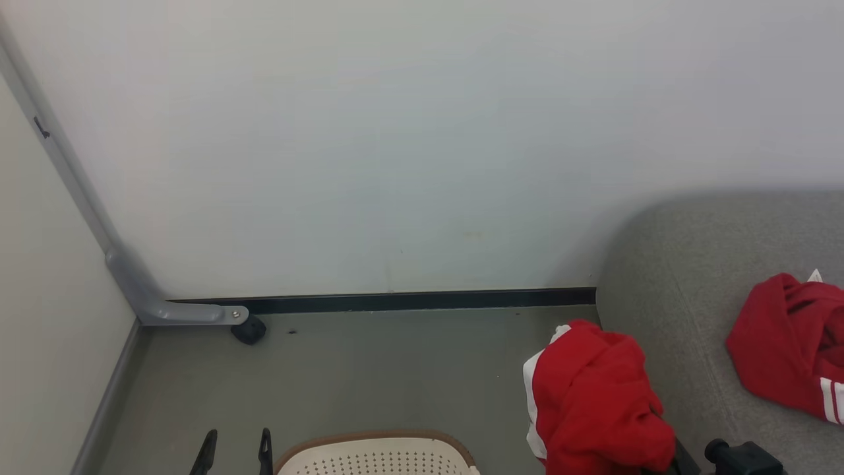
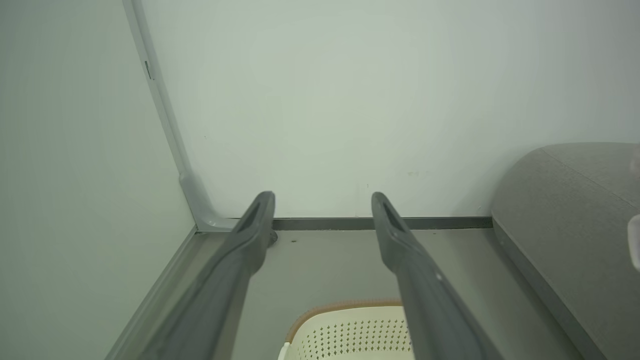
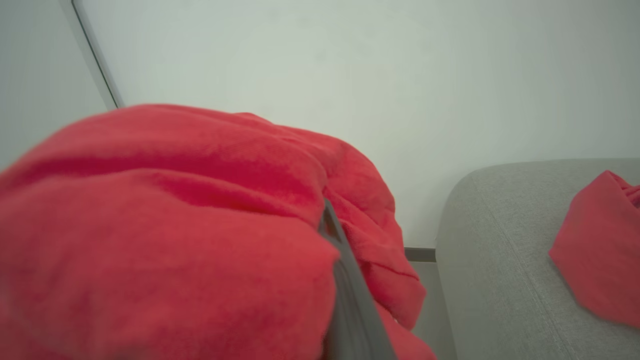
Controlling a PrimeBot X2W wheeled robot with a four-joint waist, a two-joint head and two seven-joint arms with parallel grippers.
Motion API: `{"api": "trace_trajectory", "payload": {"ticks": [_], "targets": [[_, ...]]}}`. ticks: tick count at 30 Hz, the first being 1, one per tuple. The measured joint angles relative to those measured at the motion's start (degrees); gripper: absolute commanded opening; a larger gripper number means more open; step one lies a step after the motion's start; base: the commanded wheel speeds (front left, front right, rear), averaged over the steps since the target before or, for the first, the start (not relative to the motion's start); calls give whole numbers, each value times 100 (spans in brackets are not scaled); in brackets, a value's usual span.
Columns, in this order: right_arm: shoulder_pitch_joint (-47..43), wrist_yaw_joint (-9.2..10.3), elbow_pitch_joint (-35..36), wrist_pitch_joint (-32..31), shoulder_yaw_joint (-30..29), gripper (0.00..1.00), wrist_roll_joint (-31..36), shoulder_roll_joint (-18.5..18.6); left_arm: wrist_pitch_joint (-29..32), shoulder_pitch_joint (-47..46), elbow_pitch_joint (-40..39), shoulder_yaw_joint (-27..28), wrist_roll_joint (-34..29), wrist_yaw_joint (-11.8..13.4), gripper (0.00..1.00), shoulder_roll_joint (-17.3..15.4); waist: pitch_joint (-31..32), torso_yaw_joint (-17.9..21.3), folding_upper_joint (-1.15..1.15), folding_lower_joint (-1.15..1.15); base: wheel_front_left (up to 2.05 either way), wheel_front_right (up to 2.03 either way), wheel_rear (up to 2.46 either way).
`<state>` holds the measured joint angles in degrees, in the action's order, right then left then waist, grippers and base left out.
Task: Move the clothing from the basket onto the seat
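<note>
The right gripper [image 3: 330, 235] is clenching a bunched red garment [image 1: 593, 402], holding it at the left edge of the seat [image 1: 666, 264], where a second garment [image 1: 784, 349] is lying. The left gripper [image 1: 237, 445] is hanging released beside the basket [image 1: 376, 458]. If dropped here, the cloth is likely sliding off the rounded edge onto the floor [image 1: 395, 369].

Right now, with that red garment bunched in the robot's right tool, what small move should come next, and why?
Probably carry the held garment a little to the right, over the seat, before letting go. The right tool is shut on it, and it hangs at the seat's left edge, partly above the floor, while another garment lies on the seat.
</note>
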<state>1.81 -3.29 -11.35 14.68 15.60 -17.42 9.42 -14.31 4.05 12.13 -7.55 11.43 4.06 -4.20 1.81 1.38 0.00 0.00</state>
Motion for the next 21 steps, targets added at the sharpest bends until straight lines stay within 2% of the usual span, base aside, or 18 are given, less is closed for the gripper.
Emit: {"api": "trace_trajectory", "payload": {"ticks": [11,21], "targets": [[28,-7,154,0,-177,0,189,-8,0,83,-164,110,-7,-62,100,25,-102,337,0,0,0,0,0],[29,60,343,1,-465,0,334,9,0,98,-310,147,-7,-232,100,45,-266,951,0,0,0,0,0]]}}
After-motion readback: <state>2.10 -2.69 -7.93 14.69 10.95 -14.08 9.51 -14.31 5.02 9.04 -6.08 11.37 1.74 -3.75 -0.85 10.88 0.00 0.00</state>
